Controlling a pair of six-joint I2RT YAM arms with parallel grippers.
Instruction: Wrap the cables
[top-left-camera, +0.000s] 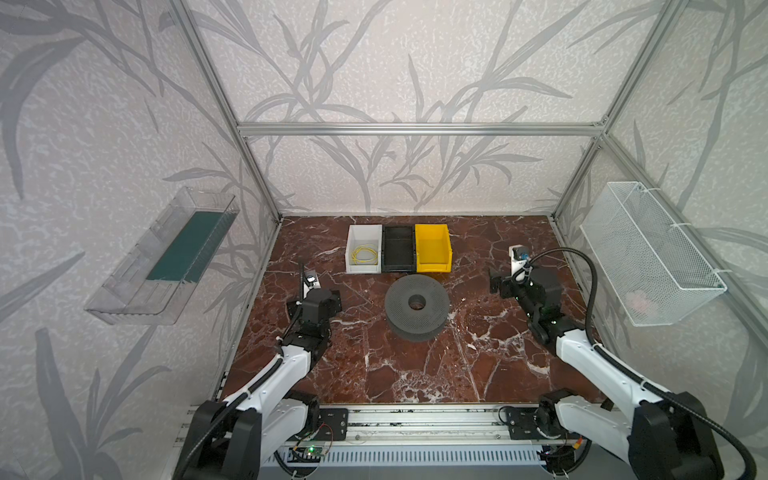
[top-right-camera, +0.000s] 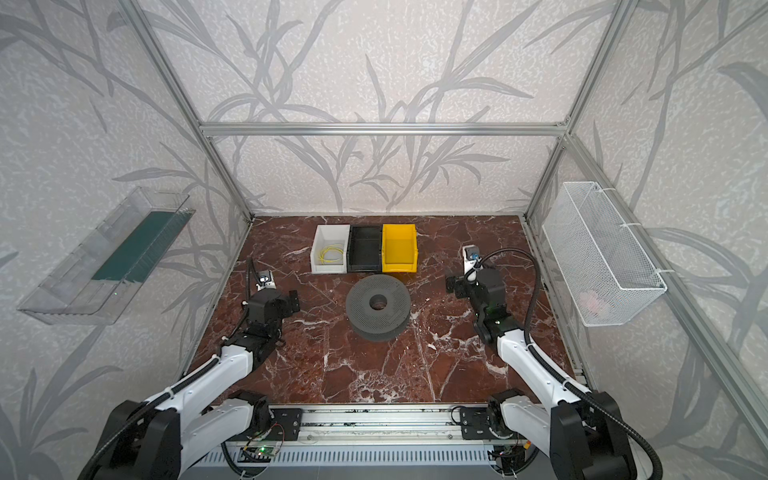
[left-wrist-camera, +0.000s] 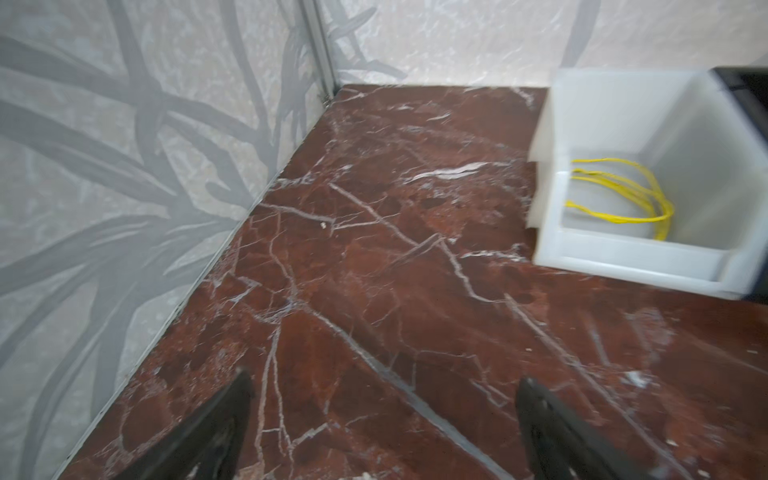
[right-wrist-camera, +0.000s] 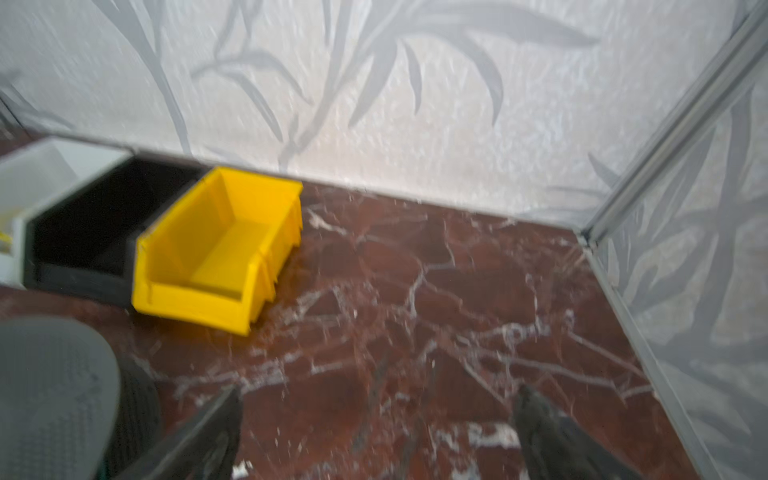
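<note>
A thin yellow cable (top-left-camera: 365, 254) lies in loose loops inside the white bin (top-left-camera: 363, 232) at the back of the table; the left wrist view shows the same cable (left-wrist-camera: 619, 195) in that bin (left-wrist-camera: 623, 108). A dark grey perforated spool (top-left-camera: 417, 305) lies flat at the table's middle. My left gripper (left-wrist-camera: 384, 378) hovers open over bare marble, left of the spool, with nothing between its fingers. On the far side of the spool (right-wrist-camera: 54, 395), my right gripper (right-wrist-camera: 378, 390) is also open and empty above the marble. Neither touches the cable or the spool.
A black bin (top-left-camera: 399, 266) and an empty yellow bin (top-left-camera: 433, 248) stand in a row to the right of the white bin. A white wire basket (top-left-camera: 648, 253) hangs on the right wall and a clear tray (top-left-camera: 166, 257) on the left. Aluminium frame posts stand at the table's corners.
</note>
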